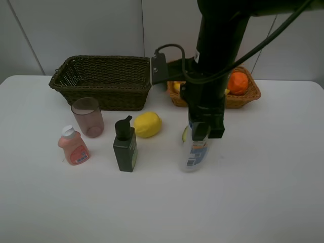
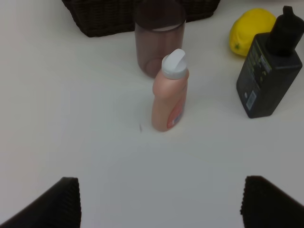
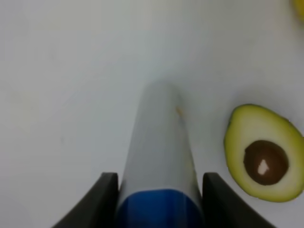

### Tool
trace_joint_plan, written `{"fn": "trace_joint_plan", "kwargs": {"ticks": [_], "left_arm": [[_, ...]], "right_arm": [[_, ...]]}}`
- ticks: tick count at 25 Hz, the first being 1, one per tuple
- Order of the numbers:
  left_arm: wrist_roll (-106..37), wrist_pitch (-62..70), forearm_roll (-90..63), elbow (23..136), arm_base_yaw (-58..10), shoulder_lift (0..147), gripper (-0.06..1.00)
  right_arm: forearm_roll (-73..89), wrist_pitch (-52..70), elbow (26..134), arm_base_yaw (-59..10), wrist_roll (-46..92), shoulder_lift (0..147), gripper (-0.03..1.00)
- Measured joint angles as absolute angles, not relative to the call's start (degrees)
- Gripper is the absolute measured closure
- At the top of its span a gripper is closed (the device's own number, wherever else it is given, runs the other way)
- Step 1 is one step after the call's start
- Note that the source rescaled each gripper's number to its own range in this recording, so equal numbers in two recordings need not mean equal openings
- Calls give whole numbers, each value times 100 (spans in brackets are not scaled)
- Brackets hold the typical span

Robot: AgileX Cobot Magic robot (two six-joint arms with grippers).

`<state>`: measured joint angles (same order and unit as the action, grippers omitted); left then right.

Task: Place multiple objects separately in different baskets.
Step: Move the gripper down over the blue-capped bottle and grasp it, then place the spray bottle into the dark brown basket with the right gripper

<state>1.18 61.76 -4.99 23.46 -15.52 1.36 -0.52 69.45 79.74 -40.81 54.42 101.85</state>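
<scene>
My right gripper is shut on the blue cap end of the white blue-capped bottle, which points down at the table; in the right wrist view the gripper's fingers flank this bottle. A halved avocado lies cut side up just beside it. Lemon, dark green pump bottle, pinkish cup and small pink bottle stand on the left. My left gripper is open, short of the pink bottle. The orange and banana lie in the light basket.
The deeper dark basket stands at the back left, behind the cup. The lemon and the pump bottle sit close together. My right arm hides part of the light basket. The white table's front is bare.
</scene>
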Motion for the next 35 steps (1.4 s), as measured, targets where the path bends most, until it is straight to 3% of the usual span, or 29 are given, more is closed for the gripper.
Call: {"fn": "trace_joint_plan", "kwargs": {"ticks": [14,27,35], "left_arm": [[118,6176,-499,2346,-1552,136,4],[118,6176,-499,2346,-1552,136,4],[118,6176,-499,2346,-1552,136,4]], "right_arm": [[-241,7030,8746,-4081,5442,10039,88],[-690,7077,10379,-4081,5442,10220,88],[-679,6264,11563,-4081,5442,11002,88]]}}
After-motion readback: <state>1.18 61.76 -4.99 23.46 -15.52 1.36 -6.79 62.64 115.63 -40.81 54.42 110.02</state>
